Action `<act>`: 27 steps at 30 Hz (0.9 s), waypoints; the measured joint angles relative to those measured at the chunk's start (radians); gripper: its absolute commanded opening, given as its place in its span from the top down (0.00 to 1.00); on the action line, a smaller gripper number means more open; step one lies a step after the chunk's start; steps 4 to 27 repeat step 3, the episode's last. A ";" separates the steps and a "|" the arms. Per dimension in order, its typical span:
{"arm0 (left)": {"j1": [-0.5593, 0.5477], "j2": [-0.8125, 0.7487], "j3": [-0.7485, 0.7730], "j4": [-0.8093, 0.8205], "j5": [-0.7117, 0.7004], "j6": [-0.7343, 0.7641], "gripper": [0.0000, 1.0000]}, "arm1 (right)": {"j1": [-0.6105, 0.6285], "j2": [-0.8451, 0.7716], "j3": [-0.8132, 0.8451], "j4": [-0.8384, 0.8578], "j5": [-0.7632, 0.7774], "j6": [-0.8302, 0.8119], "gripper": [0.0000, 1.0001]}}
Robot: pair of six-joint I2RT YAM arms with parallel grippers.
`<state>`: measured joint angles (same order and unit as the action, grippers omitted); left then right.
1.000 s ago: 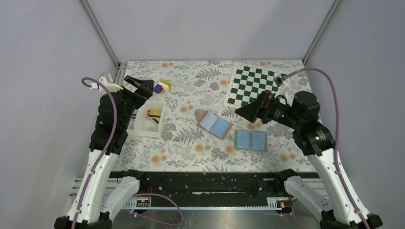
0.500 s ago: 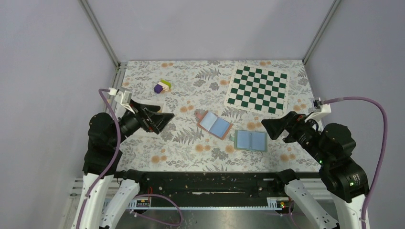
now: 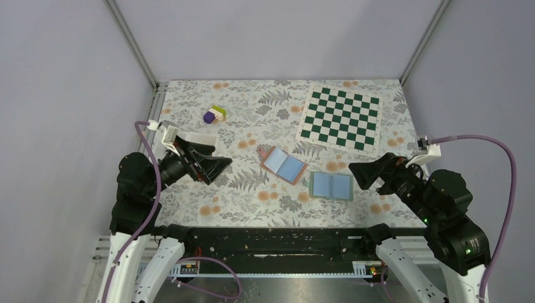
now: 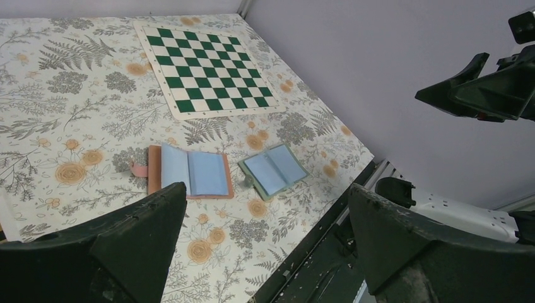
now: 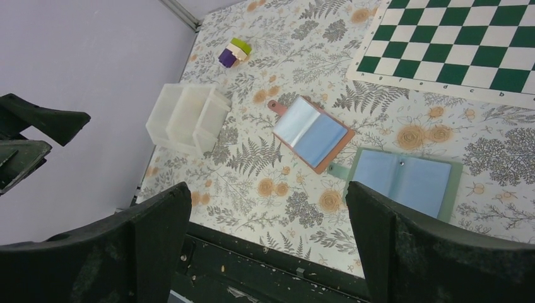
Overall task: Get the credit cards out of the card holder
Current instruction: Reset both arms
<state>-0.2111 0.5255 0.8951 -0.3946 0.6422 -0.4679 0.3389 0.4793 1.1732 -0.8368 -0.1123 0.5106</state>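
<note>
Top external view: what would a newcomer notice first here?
The green-and-white checkerboard mat at the far right stands out against the floral tablecloth. Mid-table lie two opened holders with blue pages: the pink-edged card holder and, nearer and to its right, the green-edged card holder. The left gripper and right gripper hang open above the table on either side of them.

open blue-paged card holders (image 3: pixel 283 165) (image 3: pixel 331 185): 2 | green-white checkered mat (image 3: pixel 341 115): 1 | translucent white plastic bin (image 5: pixel 171 137): 1 | cluster of small coloured blocks (image 3: pixel 214 114): 1
</note>
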 measured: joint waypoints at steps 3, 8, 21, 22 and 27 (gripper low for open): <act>0.000 0.000 0.000 0.000 0.002 -0.001 0.01 | 0.000 -0.001 0.000 -0.002 -0.001 0.003 0.01; 0.000 0.000 0.000 0.000 0.002 -0.001 0.01 | 0.000 -0.001 0.000 -0.002 -0.001 0.003 0.01; 0.000 0.000 0.000 0.000 0.002 -0.001 0.01 | 0.000 -0.001 0.000 -0.002 -0.001 0.003 0.01; 0.000 0.000 0.000 0.000 0.002 -0.001 0.01 | 0.000 -0.001 0.000 -0.002 -0.001 0.003 0.01; 0.000 0.000 0.000 0.000 0.002 -0.001 0.01 | 0.000 -0.001 0.000 -0.002 -0.001 0.003 0.01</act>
